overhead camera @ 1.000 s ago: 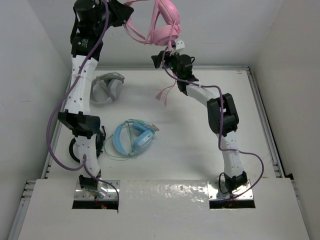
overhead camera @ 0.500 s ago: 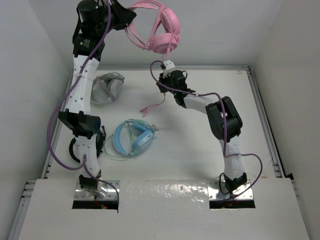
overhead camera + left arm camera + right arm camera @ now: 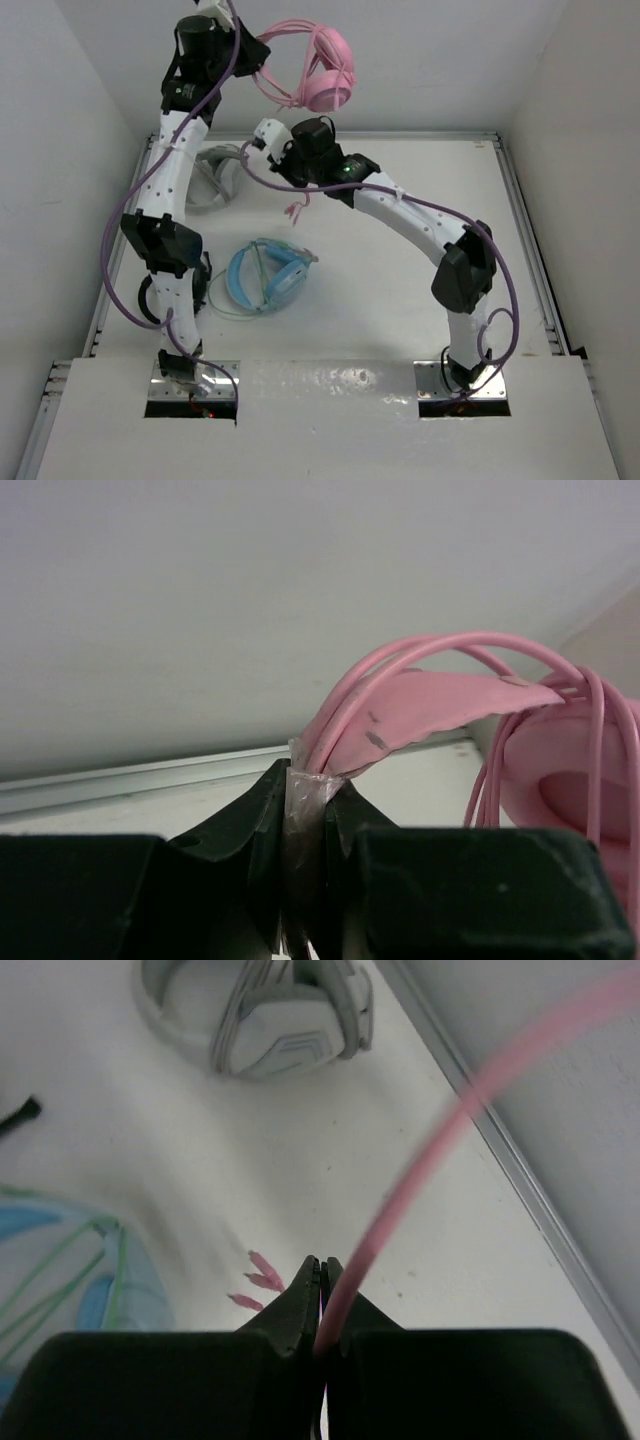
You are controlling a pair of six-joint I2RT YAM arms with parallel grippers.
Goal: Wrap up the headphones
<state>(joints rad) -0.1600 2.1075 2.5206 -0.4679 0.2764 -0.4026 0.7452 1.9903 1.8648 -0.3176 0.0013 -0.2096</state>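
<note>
grey headphones on table far left, left gripper clamped tight on headband, blue headphones on table, right gripper pinched shut on thin cable, pink headphones hanging mid-air by back wall

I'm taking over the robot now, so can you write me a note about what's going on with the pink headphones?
Left hand: shut on the headphones, pinching the headband and holding them up off the table.
Right hand: shut on the cable, lower down, over the table.
Done: a few turns of cable seem to lie along the headband.
Left: the loose end near the right hand is not wound yet. Wind the rest on, then set the headphones down.
</note>
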